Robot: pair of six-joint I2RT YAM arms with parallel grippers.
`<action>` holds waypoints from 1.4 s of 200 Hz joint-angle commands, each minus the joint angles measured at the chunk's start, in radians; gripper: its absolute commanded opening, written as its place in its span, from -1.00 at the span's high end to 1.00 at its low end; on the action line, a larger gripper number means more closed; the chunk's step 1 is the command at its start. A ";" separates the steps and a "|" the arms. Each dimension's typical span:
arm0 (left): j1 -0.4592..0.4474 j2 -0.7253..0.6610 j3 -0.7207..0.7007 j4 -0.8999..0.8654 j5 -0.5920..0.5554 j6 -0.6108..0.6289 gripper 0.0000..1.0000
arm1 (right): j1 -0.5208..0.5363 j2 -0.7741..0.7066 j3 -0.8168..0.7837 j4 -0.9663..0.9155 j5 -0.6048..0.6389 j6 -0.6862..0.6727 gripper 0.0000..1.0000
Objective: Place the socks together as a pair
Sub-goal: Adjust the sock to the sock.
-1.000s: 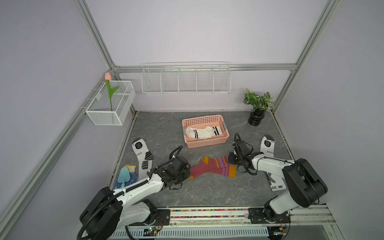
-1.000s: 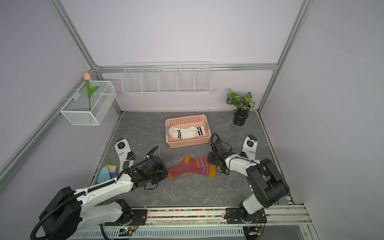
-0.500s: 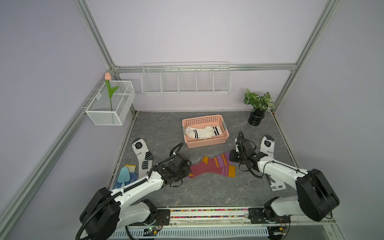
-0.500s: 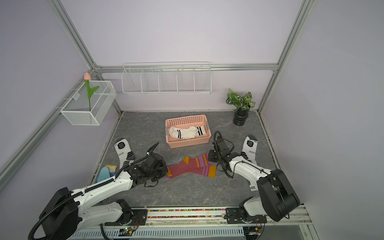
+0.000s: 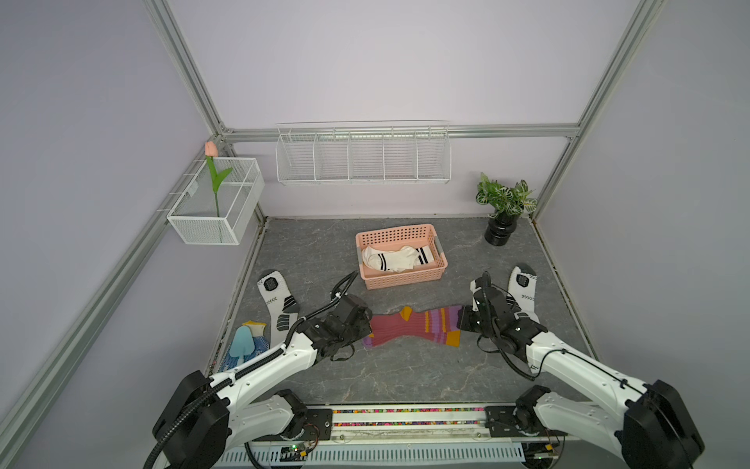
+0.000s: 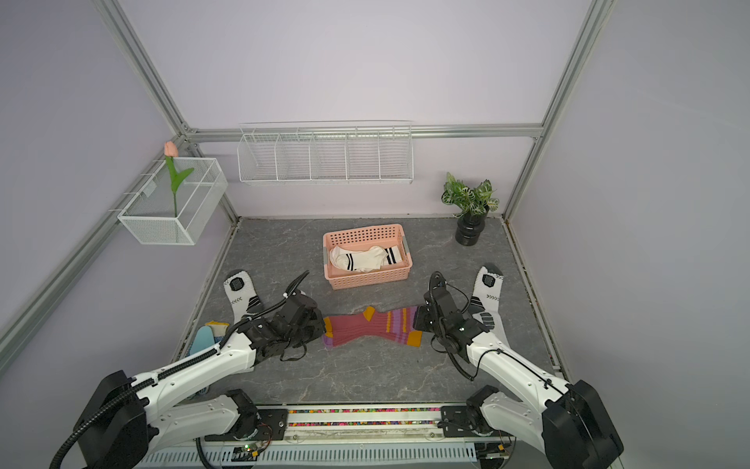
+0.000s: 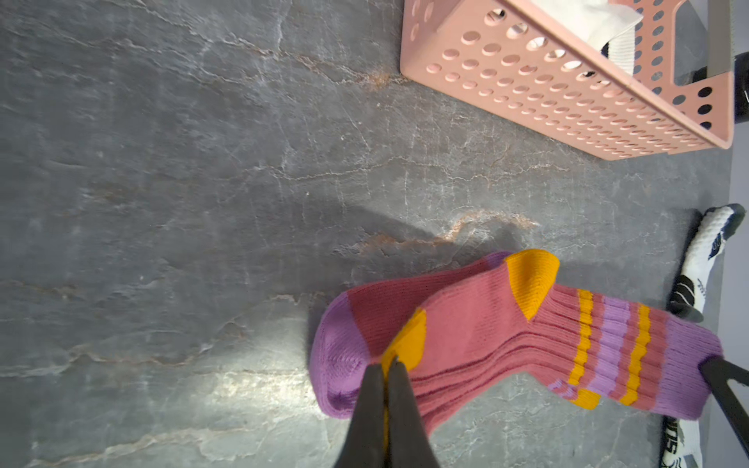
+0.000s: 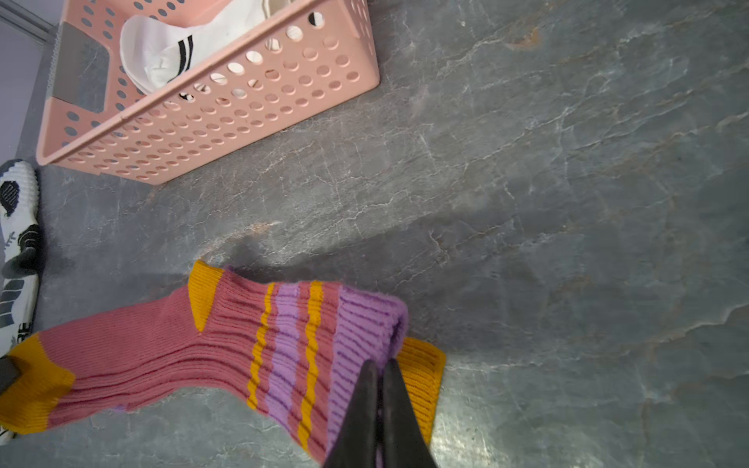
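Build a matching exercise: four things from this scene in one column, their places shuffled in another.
1 maroon socks
2 black-striped white socks
3 light blue trowel
4 potted plant

A in the pink basket
B back corner, robot's right
C on the dotted glove
D stacked, just before the basket

Pairs: 1-D, 2-A, 3-C, 4-B

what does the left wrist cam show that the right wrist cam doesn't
Only the left wrist view: the lower sock's purple toe and the sports sock on the robot's right. Only the right wrist view: the sports sock on the robot's left. Both: the maroon socks, the grippers on them, and the pink basket.
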 commanded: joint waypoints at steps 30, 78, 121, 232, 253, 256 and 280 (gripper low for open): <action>0.006 0.024 0.002 0.018 -0.043 0.032 1.00 | 0.013 -0.015 -0.041 0.011 0.037 0.044 0.86; 0.007 0.039 -0.007 0.035 -0.025 0.029 1.00 | 0.015 -0.015 -0.078 0.036 0.033 0.062 0.83; 0.007 0.059 -0.013 0.042 0.003 0.016 1.00 | 0.016 0.011 -0.089 0.054 0.035 0.063 0.74; 0.008 0.093 -0.037 0.001 -0.005 0.020 1.00 | 0.013 0.038 -0.088 -0.007 0.028 0.084 0.32; 0.009 0.105 -0.043 -0.008 -0.016 0.019 1.00 | 0.013 0.042 -0.088 -0.008 0.025 0.082 0.16; 0.009 0.107 -0.045 -0.007 -0.015 0.019 1.00 | 0.014 0.042 -0.087 -0.006 0.025 0.082 0.16; 0.009 0.118 -0.044 0.006 -0.005 0.028 0.78 | 0.013 0.051 -0.086 0.005 0.010 0.089 0.14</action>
